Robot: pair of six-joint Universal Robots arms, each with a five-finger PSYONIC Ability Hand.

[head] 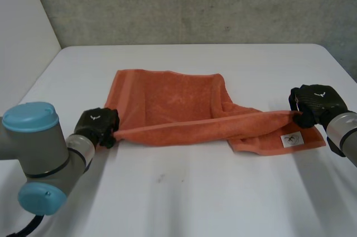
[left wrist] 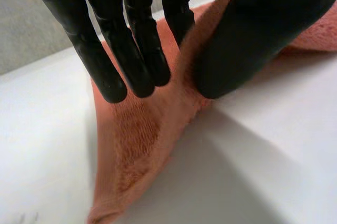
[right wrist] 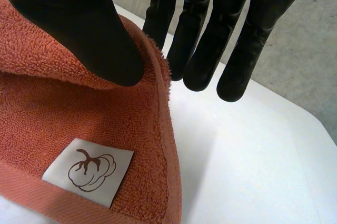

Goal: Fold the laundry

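Grey concrete wall (head: 195, 3) backs a white table (head: 184, 203), and an orange towel (head: 167, 103) lies spread across the table's middle, its far part flat and its near edge lifted off the surface. That near edge runs as a taut, narrow band between the two hands. The left hand (head: 97, 125), at the end of the left arm (head: 39, 159) with its light-blue caps, is at the towel's near left corner. In the left wrist view the cloth rises between the thumb (left wrist: 253, 34) and the straight fingers (left wrist: 137, 60), pinched there, and below the fingertips it drops in a fold onto the table. The right hand (head: 315, 103) is at the towel's right end, where the band meets it. In the right wrist view its thumb (right wrist: 79, 29) presses on top of the terry edge and clamps it against the nearest finger, while the other fingers (right wrist: 242, 39) hang straight just past the hem, clear of the cloth. Below the right hand's pinch, the towel's near right corner lies on the table, bearing a white label (head: 291, 139) printed with a brown cotton-boll mark. The label sits just inside the woven border, beneath the thumb, in the right wrist view. Behind the taut band, the cloth bunches in a soft ridge right of the towel's middle.
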